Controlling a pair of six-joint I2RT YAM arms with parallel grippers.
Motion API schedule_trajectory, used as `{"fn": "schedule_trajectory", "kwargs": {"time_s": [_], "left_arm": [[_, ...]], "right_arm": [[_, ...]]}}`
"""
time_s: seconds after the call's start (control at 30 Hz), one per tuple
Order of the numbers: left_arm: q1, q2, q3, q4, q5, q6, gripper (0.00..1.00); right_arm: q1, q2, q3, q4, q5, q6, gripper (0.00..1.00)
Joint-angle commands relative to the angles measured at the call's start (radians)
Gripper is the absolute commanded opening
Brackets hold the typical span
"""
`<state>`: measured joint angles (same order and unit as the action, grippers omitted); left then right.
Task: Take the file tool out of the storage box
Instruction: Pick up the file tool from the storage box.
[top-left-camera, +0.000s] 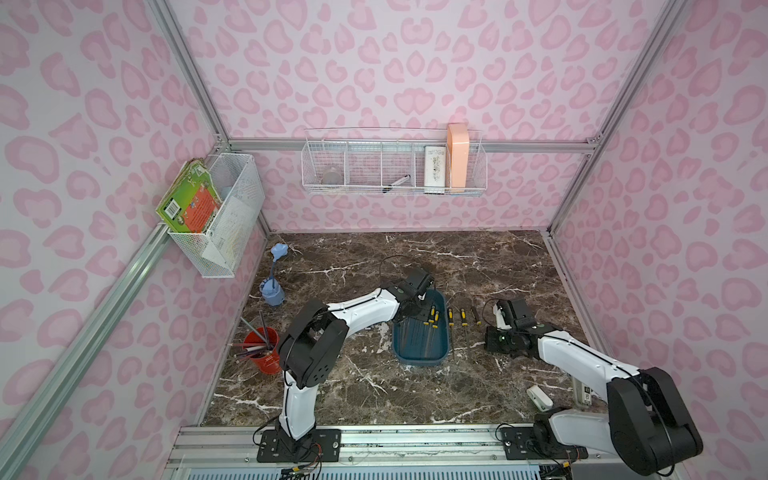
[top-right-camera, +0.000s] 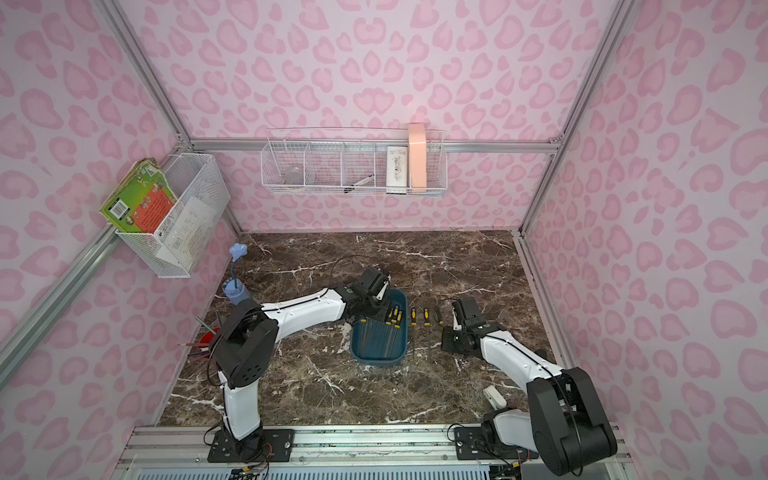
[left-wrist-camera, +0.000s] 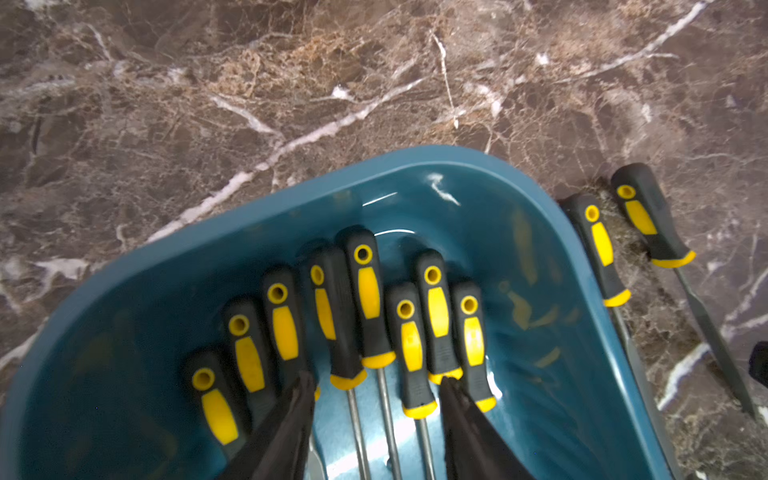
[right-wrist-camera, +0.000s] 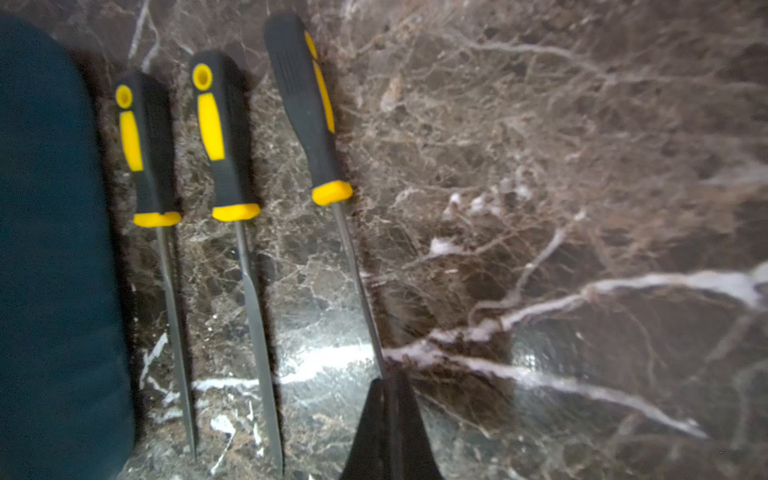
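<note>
The storage box (top-left-camera: 419, 361) (top-right-camera: 376, 362) is a teal tub at mid table. Several file tools with black and yellow handles (left-wrist-camera: 370, 291) lie in it, handles toward the back. My left gripper (left-wrist-camera: 376, 378) (top-left-camera: 409, 311) hangs open just above them, with about three shafts in the gap between its fingers (left-wrist-camera: 291, 415); it holds nothing. Three more file tools (right-wrist-camera: 151, 153) (right-wrist-camera: 224, 137) (right-wrist-camera: 305, 112) lie side by side on the marble right of the box. My right gripper (right-wrist-camera: 388, 384) (top-left-camera: 498, 318) is shut on the outermost one's shaft, near its tip.
At the left stand a red pen pot (top-left-camera: 262, 351) and a blue pot with a flower (top-left-camera: 272, 293). White wire baskets (top-left-camera: 224, 212) (top-left-camera: 392, 166) hang on the walls. A small white object (top-left-camera: 539, 397) lies near the right arm's base.
</note>
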<state>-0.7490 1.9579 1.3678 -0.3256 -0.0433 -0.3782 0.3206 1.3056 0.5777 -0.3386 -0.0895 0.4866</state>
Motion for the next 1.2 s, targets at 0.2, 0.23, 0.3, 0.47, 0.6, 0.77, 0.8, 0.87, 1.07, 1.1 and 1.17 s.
{"fn": "schedule_trajectory", "kwargs": {"time_s": [0.2,0.23,0.3,0.47,0.6,0.77,0.8,0.87,1.07,1.1,1.17], "left_arm": [[0.0,0.009,0.013,-0.01,0.006,0.019,0.55],[0.0,0.009,0.013,-0.01,0.006,0.019,0.55],[0.001,0.009,0.016,-0.019,-0.001,0.019,0.55],[0.0,0.017,0.018,-0.023,-0.016,0.016,0.55],[0.001,0.051,0.041,-0.045,-0.027,0.014,0.53],[0.0,0.088,0.071,-0.072,-0.05,0.001,0.42],[0.001,0.094,0.078,-0.078,-0.057,-0.001,0.38],[0.0,0.1,0.082,-0.081,-0.056,-0.002,0.34],[0.0,0.133,0.132,-0.133,-0.103,-0.009,0.29],[0.0,0.134,0.13,-0.133,-0.11,-0.013,0.28],[0.0,0.138,0.134,-0.139,-0.126,-0.016,0.24]], "right_arm": [[0.003,-0.004,0.002,-0.01,0.023,-0.001,0.01],[0.003,-0.003,0.001,-0.005,0.018,0.0,0.01],[0.002,-0.002,-0.002,-0.003,0.008,-0.002,0.01],[0.015,-0.036,0.001,-0.017,0.057,0.013,0.0],[0.018,-0.162,-0.001,-0.008,0.063,0.023,0.0],[0.026,-0.31,0.025,-0.015,0.077,0.022,0.0],[0.028,-0.322,0.034,-0.018,0.078,0.02,0.0],[0.031,-0.33,0.042,-0.02,0.076,0.015,0.0],[0.037,-0.306,0.037,0.021,0.035,0.003,0.01],[0.038,-0.299,0.038,0.029,0.029,0.003,0.01],[0.043,-0.281,0.04,0.046,0.024,0.003,0.01]]}}
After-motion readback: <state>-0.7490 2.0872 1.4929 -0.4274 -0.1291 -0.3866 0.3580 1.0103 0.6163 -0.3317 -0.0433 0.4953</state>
